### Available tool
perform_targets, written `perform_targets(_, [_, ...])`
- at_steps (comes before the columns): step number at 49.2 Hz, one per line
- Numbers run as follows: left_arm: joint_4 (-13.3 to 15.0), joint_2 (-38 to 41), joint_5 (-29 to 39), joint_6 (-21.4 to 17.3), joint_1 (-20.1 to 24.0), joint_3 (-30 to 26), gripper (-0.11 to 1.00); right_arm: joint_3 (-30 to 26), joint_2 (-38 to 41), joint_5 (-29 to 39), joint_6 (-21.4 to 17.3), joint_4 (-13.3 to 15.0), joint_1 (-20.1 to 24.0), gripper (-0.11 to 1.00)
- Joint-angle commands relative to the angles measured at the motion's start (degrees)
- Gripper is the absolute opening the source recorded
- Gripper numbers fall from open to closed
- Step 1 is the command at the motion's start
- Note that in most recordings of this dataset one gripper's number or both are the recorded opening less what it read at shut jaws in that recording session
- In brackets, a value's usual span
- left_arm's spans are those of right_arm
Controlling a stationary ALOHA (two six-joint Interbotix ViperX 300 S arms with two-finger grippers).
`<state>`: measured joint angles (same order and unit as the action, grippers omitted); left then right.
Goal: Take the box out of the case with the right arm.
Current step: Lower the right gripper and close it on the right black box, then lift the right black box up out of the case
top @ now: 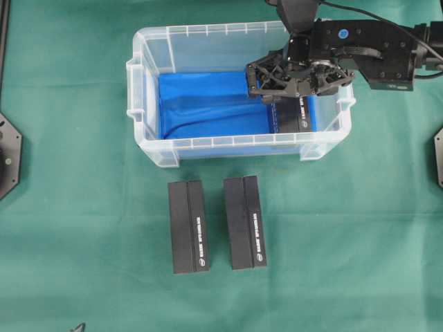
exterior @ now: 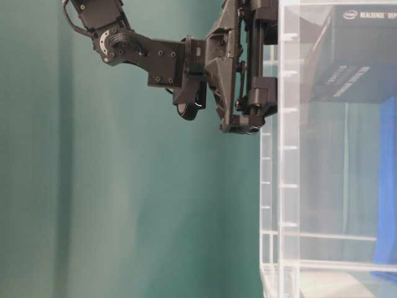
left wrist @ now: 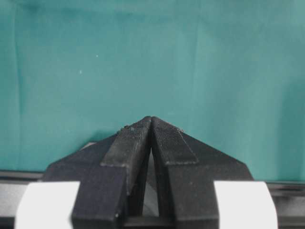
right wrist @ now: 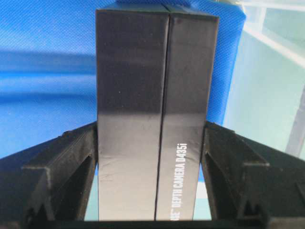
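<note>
A green cloth (top: 83,228) covers the table; on it sits the large clear plastic case (top: 149,149) with its blue lining. Two long black boxes (top: 189,227) lie outside, just in front of it. My right gripper (right wrist: 151,143) pinches a third black box (right wrist: 143,95) at the case's right end. My left gripper (left wrist: 151,125) is pressed together

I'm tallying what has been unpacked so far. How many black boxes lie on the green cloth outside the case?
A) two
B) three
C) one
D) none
A: the overhead view shows two black boxes side by side on the cloth in front of the case.
</note>
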<state>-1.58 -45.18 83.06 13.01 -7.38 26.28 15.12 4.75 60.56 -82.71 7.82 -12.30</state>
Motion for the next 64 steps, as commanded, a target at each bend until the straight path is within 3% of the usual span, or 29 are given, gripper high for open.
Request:
perform_targets(1, [-0.18,0.18,-0.18,0.09,0.18,-0.53,0.0,-1.49,-0.79,0.09,0.09,0.09,0.35,0.65])
perform_targets(16, [-0.18,0.09,-0.18,0.09,0.18,-0.53,0.0,-2.81,-3.96,3.34,0.09,0.88,0.44,0.65])
perform_targets(40, [-0.18,0.09,-0.18,-0.09,0.18,-0.53,0.0,-14.33,-8.79,18.81,0.26,6.86,2.02,0.65])
perform_targets(64, [-0.18,0.09,-0.18,0.0,0.18,-0.53,0.0,-22.15,-8.79,26.98,0.26,9.4,4.39,0.65])
